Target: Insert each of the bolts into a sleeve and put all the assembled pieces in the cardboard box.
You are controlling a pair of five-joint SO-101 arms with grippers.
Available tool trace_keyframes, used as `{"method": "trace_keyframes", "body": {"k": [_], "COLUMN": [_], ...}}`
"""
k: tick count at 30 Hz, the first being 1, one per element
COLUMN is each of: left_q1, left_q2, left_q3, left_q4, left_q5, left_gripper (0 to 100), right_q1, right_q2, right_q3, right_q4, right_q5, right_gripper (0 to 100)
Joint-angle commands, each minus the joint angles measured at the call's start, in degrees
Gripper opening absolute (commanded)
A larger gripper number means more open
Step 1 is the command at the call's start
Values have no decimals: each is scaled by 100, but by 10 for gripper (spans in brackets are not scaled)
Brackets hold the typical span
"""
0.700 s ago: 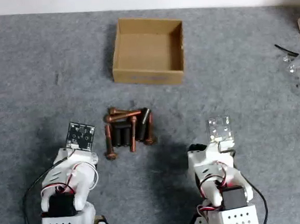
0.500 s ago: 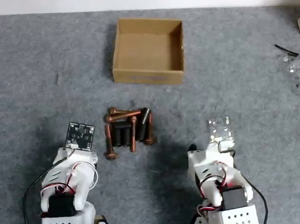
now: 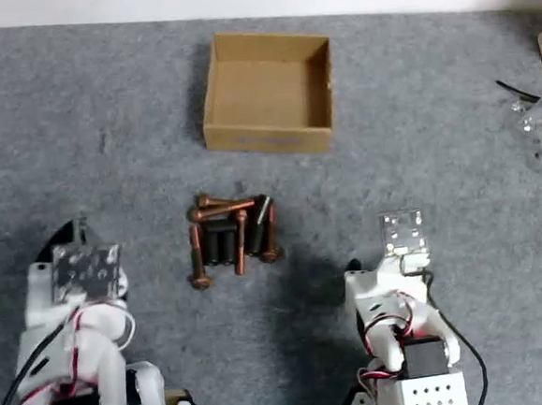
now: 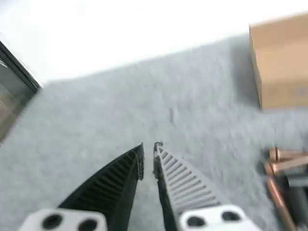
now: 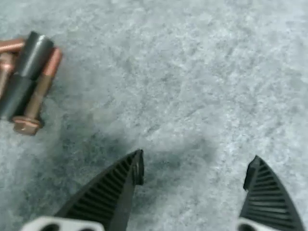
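a grey carpeted surface (image 3: 104,112) carries everything. the cardboard box (image 3: 266,139) stands open-topped toward the far side, upright, with its printed front wall facing the arms. nearer the arms, and apart from the box, the bolts (image 3: 198,255) and sleeves (image 3: 220,242) lie in one tight cluster on the surface – copper-coloured bolts mostly lengthwise, two laid across the far end of the heap, with the dark sleeves bunched in the middle and touching them. from above i cannot tell whether any bolt sits inside a sleeve.

the left arm (image 3: 77,302) is at the near left, well to the side of the cluster. in its wrist view the left gripper (image 4: 148,155) hangs above bare carpet with its jaws drawn narrow, just a thin slit between the tips, holding nothing; a corner of the box and some bolt heads show off to one side.

the right arm (image 3: 400,295) sits at the near right. the right gripper (image 5: 195,168) hovers low over the carpet with its jaws spread wide and nothing between them. in that view a dark sleeve (image 5: 33,55) lies just beside a copper bolt (image 5: 41,89), the two touching side by side, near but clear of the jaws.

at the far right edge of the surface lie a clear plastic piece (image 3: 539,125) and a black wire (image 3: 516,92) – well apart from the rest.
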Motion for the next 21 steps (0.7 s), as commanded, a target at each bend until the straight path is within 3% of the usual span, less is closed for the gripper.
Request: {"method": "trace_keyframes", "body": {"k": [1, 10, 16, 21], "left_q1": [-40, -13, 57, 514], "left_q2": [593, 4716, 6782, 7987], "left_q3": [-796, -2598, -3477, -3319], "left_q4": [44, 501, 422, -220], "left_q5": [-79, -26, 949, 1618], "left_gripper": [53, 53, 53, 53], "right_q1": [251, 259, 259, 259], "right_q2": [-48, -48, -48, -48], "right_q3": [708, 708, 708, 708], "right_q4": [-171, -171, -171, -171], "right_q5": [26, 35, 35, 35], "right_gripper": [314, 314, 314, 314]}}
